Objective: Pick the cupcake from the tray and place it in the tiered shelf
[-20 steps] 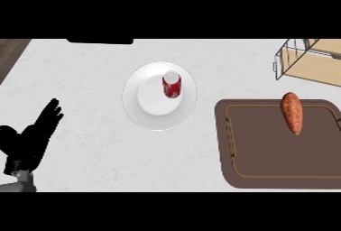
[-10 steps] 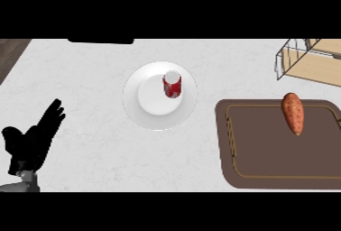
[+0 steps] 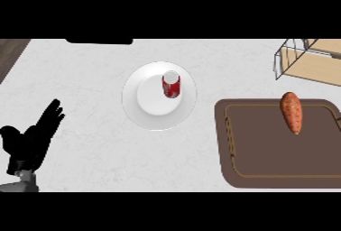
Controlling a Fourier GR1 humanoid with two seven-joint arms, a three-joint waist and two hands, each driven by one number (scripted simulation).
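On the brown tray (image 3: 266,158), toward its upper right, lay an orange sweet potato (image 3: 291,112), no cupcake visible | tiered shelf (image 3: 310,61) sat just beyond, top right | left: red can (image 3: 171,84) on white plate (image 3: 158,95) | left hand (image 3: 32,140) rested open, fingers up, lower left.

We see our left hand (image 3: 33,137) resting open at the left edge, a red can (image 3: 170,85) on a white plate (image 3: 149,113) (mid-counter), and an orange sweet potato (image 3: 292,112) on the brown tray (image 3: 266,153).

White plate (image 3: 143,117) on the pale counter (image 3: 86,67), red can (image 3: 171,85) standing on it
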